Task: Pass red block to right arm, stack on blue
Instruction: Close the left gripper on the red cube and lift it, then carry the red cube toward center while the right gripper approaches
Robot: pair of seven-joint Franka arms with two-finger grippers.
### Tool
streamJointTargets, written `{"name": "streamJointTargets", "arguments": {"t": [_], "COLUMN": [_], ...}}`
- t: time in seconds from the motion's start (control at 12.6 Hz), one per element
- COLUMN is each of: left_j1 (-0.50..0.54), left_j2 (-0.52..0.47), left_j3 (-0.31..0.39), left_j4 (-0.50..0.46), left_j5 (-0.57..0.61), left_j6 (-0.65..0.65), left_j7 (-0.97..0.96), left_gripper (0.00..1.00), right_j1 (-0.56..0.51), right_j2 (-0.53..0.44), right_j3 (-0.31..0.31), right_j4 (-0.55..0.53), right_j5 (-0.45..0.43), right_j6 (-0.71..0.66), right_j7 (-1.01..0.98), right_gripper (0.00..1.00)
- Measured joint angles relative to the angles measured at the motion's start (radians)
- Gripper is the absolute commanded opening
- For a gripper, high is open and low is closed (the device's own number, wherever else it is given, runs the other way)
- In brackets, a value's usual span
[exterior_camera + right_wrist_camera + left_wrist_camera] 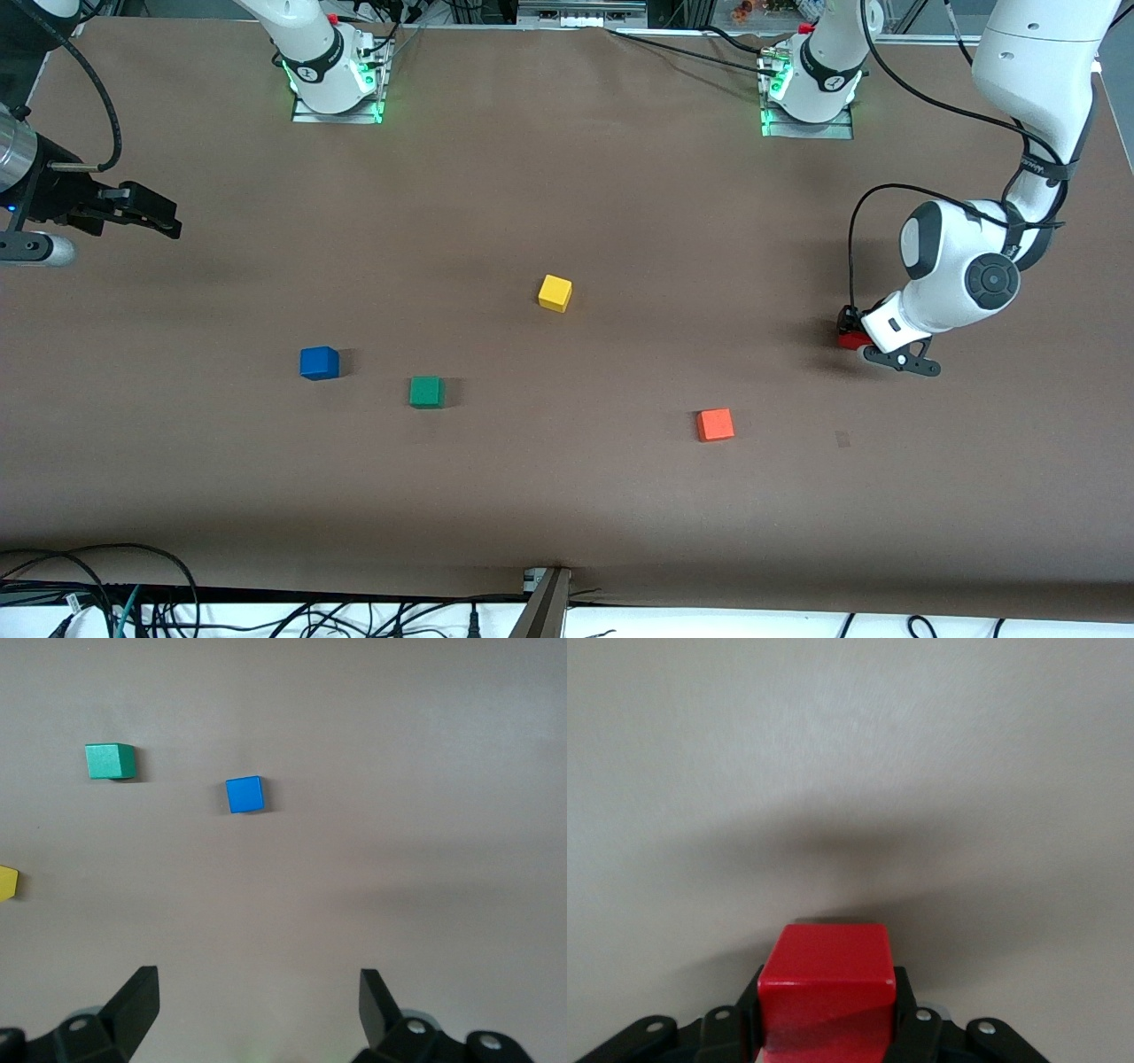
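The red block point(851, 340) sits between the fingers of my left gripper point(856, 331), low at the table near the left arm's end. In the left wrist view my left gripper point(827, 1020) is shut on the red block point(826, 979), a black finger pressed on each side. The blue cube point(319, 362) lies on the table toward the right arm's end and also shows in the right wrist view point(244, 794). My right gripper point(158, 218) hangs open and empty over the right arm's end of the table, with its fingers wide apart in the right wrist view point(257, 1003).
A green cube point(426, 391) lies beside the blue one, slightly nearer the front camera. A yellow cube point(555, 292) sits mid-table. A lighter orange-red cube point(715, 424) lies nearer the front camera than the red block. Cables run along the table's front edge.
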Motion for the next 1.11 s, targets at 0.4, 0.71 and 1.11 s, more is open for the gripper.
{"name": "streamJointTargets", "arguments": {"t": [0.4, 0.71, 1.11], "left_j1": [0.004, 0.003, -0.001], "left_j2": [-0.061, -0.066, -0.053], "left_j3": [-0.069, -0.089, -0.139], "left_j4": [0.052, 0.108, 0.124], "left_j5": [-0.014, -0.281, -0.694], "left_j6": [-0.017, -0.128, -0.214], "left_j7": [0.103, 0.358, 0.764], "left_gripper": [0.1, 0.13, 0.17], "right_j1": [0.004, 0.004, 0.005], "right_j2": [0.05, 0.103, 0.209], "right_j3": [0.007, 0.008, 0.01], "right_j4": [-0.006, -0.007, -0.011], "right_j5": [0.008, 0.115, 0.414], "right_j6": [0.002, 0.007, 0.012], "right_j7": [0.0, 0.0, 0.0], "right_gripper": [1.0, 1.0, 1.0]}}
